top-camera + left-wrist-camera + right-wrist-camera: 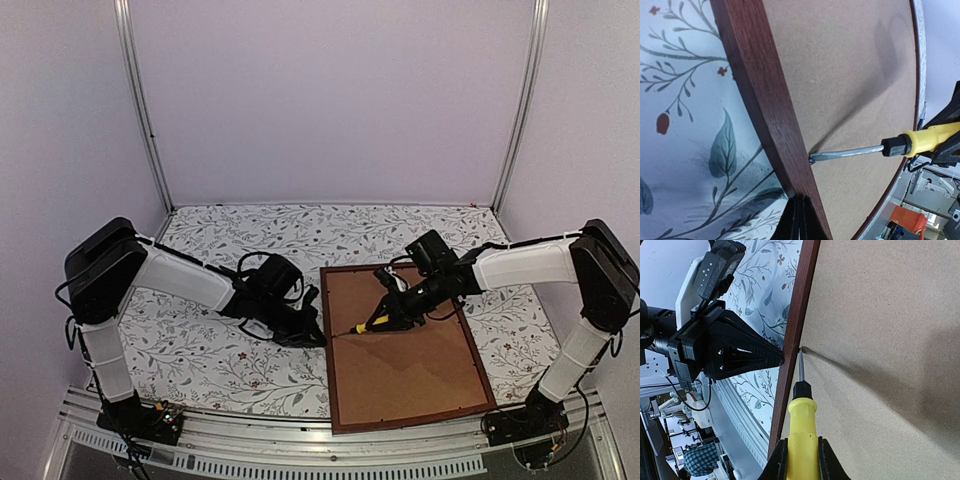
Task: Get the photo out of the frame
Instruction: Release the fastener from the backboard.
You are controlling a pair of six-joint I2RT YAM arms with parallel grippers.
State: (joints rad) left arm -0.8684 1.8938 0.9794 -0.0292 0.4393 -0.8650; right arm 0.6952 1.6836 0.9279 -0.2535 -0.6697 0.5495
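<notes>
**One screwdriver (801, 420) at the frame (414, 419), the photo unseen**

The right gripper (800, 460) was clamped on the screwdriver's yellow handle, its two fingers pressed against either side of the grip. The steel shaft ran from there to the inner side of the frame's left rail. Its tip sat at the seam where that rail met the backing board (400, 370), against what looked like a small metal tab (811, 160).

On the outer side of the same rail, level with the tip, the left gripper (312, 335) had its fingers drawn together. Its fingertips touched the wood and seemed to brace the frame against the push.

The frame lay face down on the floral tablecloth (220, 350), with the backing board filling its whole opening. The photo could not be seen in any view and was presumably under the board, inside the frame.

By my reading the task was in its early part. The board sat flat in the frame with no corner raised. Freeing the tabs, lifting the board out and taking the print all appeared to remain. How many tabs were already turned could not be told.
</notes>
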